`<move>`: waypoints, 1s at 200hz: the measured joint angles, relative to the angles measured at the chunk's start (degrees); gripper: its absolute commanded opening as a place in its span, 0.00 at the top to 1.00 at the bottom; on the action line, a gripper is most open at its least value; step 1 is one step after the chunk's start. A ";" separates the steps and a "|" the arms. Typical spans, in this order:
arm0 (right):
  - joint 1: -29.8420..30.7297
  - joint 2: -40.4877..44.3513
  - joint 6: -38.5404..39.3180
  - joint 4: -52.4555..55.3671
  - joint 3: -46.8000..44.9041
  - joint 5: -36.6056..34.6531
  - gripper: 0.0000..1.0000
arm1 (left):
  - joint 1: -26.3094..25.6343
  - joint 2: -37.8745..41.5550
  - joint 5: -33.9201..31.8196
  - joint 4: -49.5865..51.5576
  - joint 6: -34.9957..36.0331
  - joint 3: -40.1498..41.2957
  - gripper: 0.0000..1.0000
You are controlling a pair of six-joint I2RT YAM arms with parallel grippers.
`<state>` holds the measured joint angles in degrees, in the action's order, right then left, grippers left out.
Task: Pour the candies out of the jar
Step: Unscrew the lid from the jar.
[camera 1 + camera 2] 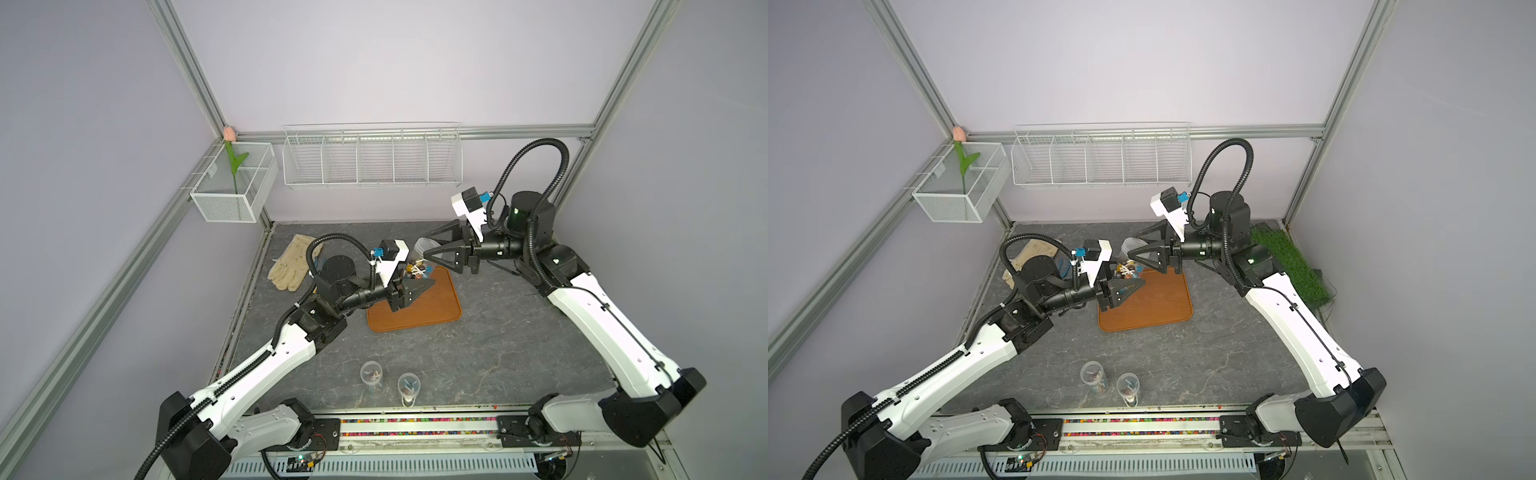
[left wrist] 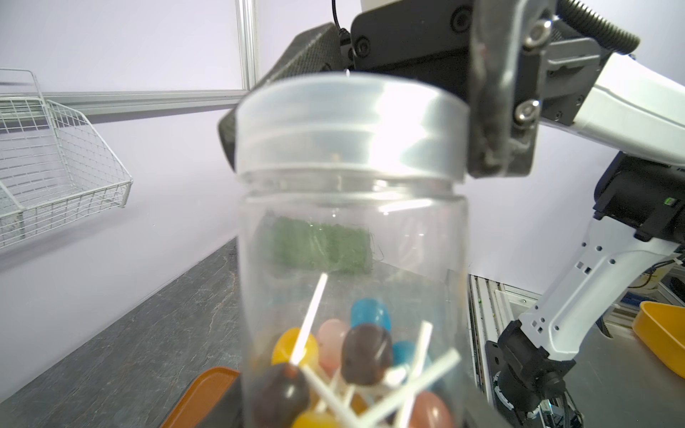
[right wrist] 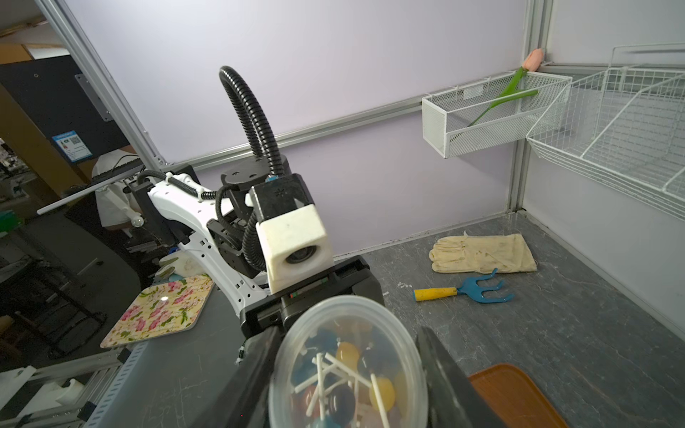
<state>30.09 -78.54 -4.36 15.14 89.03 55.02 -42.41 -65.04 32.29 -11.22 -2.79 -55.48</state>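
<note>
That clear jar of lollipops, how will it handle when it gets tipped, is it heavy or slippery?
Probably light: the jar looks like clear plastic, less than half full. Its smooth wall may slip in a grip. The loose lollipops will likely slide and shift the weight when tilted, though the lid is on.

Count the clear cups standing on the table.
2. One clear cup stands near the table's front edge; the other stands just beside it, to the robot's right. None seems hidden.
</note>
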 measured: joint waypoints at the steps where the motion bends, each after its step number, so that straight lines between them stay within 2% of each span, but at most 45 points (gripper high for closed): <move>1: 0.00 0.00 0.11 0.00 0.00 0.09 0.51 | 0.00 0.00 0.07 -0.02 -0.04 0.00 0.58; 11: -0.04 0.00 0.61 0.00 0.00 0.48 0.47 | 0.00 0.00 0.42 -0.11 -0.20 0.02 0.58; 21: -0.04 0.00 1.05 0.00 0.00 0.79 0.28 | 0.00 0.00 0.66 -0.22 -0.24 0.02 0.58; 37: -0.02 0.00 1.90 0.09 0.11 0.79 0.09 | -0.09 0.00 0.66 -0.20 -0.50 0.02 0.58; 50: 0.11 0.00 2.58 1.03 0.66 0.33 0.03 | -0.11 0.00 0.35 -0.09 -0.66 0.02 0.58; 87: 0.11 0.83 0.74 2.91 1.86 -4.87 0.02 | -0.09 0.00 -0.81 -0.09 -0.66 0.17 0.58; 127: 0.52 1.84 -7.85 3.78 2.05 -17.97 0.08 | -0.09 0.00 -3.13 -0.63 -0.61 1.51 0.58; 162: 4.39 1.88 -11.56 7.19 2.45 -27.15 0.09 | -0.09 0.00 -5.44 -0.31 -0.37 2.45 0.58; 200: 7.65 1.53 -12.28 10.03 4.20 -31.69 0.15 | -0.09 0.00 -6.64 -0.48 -0.20 2.75 0.58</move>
<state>37.74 -77.01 -16.64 25.17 93.23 23.33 -42.50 -65.04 25.65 -11.70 -2.98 -52.73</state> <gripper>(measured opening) 0.867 0.547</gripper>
